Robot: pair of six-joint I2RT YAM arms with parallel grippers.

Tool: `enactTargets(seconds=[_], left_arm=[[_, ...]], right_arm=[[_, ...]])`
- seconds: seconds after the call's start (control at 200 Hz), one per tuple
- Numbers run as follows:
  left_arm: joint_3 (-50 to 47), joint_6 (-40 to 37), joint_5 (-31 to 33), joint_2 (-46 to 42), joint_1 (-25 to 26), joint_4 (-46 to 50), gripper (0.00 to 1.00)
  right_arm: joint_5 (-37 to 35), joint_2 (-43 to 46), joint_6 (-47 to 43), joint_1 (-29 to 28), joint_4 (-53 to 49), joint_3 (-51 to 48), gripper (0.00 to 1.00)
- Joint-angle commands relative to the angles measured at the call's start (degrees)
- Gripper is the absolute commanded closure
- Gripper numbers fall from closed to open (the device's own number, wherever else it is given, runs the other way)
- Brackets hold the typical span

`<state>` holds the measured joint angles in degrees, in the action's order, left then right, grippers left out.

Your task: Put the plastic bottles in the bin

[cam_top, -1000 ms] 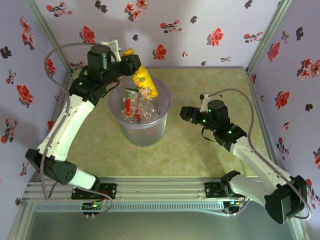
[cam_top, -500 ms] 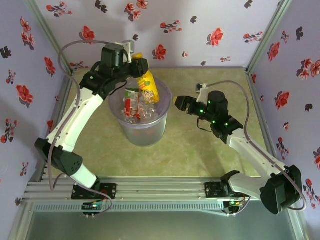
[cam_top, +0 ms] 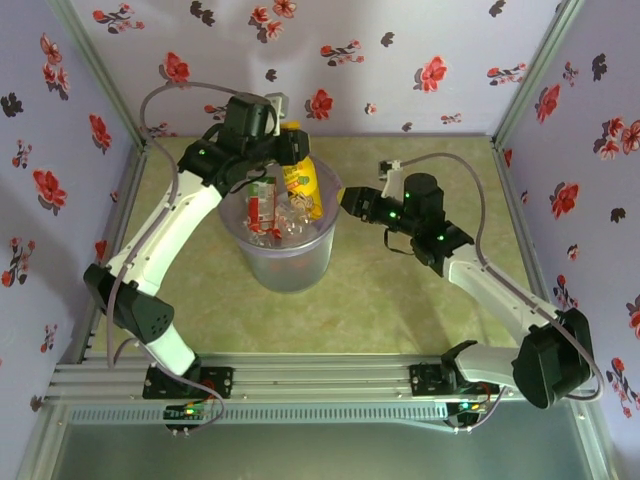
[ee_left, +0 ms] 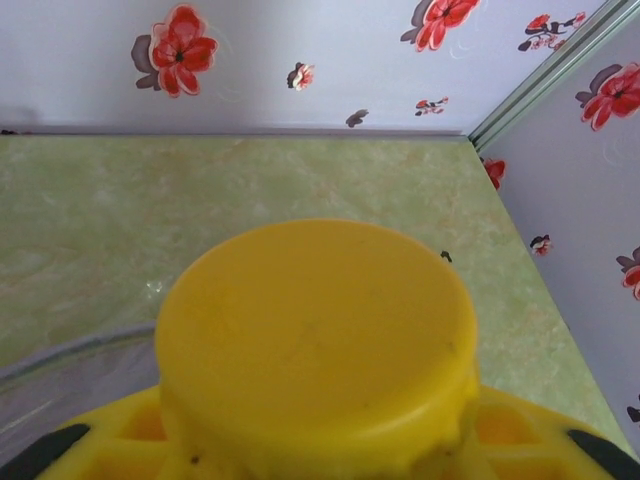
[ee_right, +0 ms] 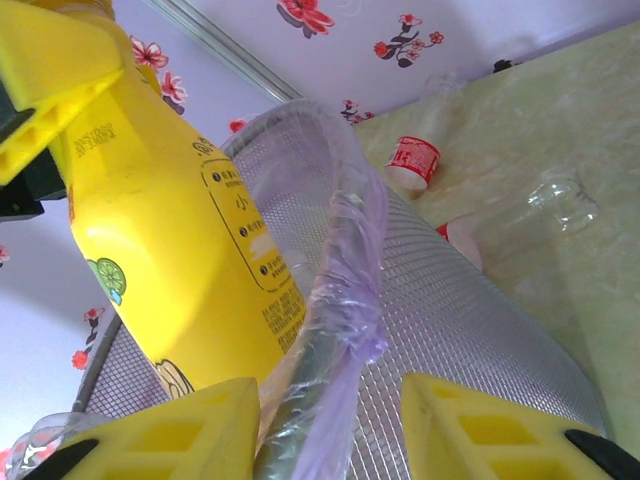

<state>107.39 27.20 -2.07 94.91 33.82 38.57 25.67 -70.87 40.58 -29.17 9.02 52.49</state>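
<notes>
Green marbled tabletop [cam_top: 400, 310] enclosed by lavender walls [cam_top: 400, 60] printed with red flowers. The left gripper [cam_top: 290, 142] is clamped on the yellow-labelled bottle [cam_top: 302, 182], tilted over the bin [cam_top: 290, 265], which holds other bottles [cam_top: 268, 212]. The right gripper [cam_top: 347, 203] stands with jaws apart astride the bin's rim

A lab test booth: flowered panels [cam_top: 400, 60] on aluminium framing [cam_top: 330, 378] enclose a green tabletop [cam_top: 390, 310].
</notes>
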Motion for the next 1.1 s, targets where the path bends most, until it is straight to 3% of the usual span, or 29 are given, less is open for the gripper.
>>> enactTargets(seconds=[0.0, 0.535, 0.705, 0.79, 0.885, 1.095], left_arm=[[-2.6, 2.0, -0.3, -1.5, 0.5, -0.2, 1.0], [-10.0, 2.9, 0.3, -2.2, 0.9, -0.3, 1.0], [-9.5, 1.9, 1.8, -1.7, 1.6, 1.0, 0.86], [-8.0, 1.0, 2.8, -1.7, 1.9, 2.4, 0.63], [-6.4, 0.3, 3.4, -2.1, 2.2, 3.0, 0.47], [-3.5, -0.3, 4.3, -3.8, 2.6, 2.9, 0.28]], right_arm=[[1.2, -1.2, -0.3, -0.6, 1.2, 1.5, 0.57], [0.8, -2.6, -1.2, -1.0, 0.3, 2.2, 0.6], [0.0, -2.9, -2.1, -1.1, -0.7, 2.4, 0.6], [-0.3, -2.8, -2.3, -1.1, -1.0, 2.3, 0.6], [-0.4, -3.0, -2.4, -1.2, -1.0, 2.5, 0.6], [-1.0, -3.2, -2.4, -1.2, -1.4, 2.7, 0.61]])
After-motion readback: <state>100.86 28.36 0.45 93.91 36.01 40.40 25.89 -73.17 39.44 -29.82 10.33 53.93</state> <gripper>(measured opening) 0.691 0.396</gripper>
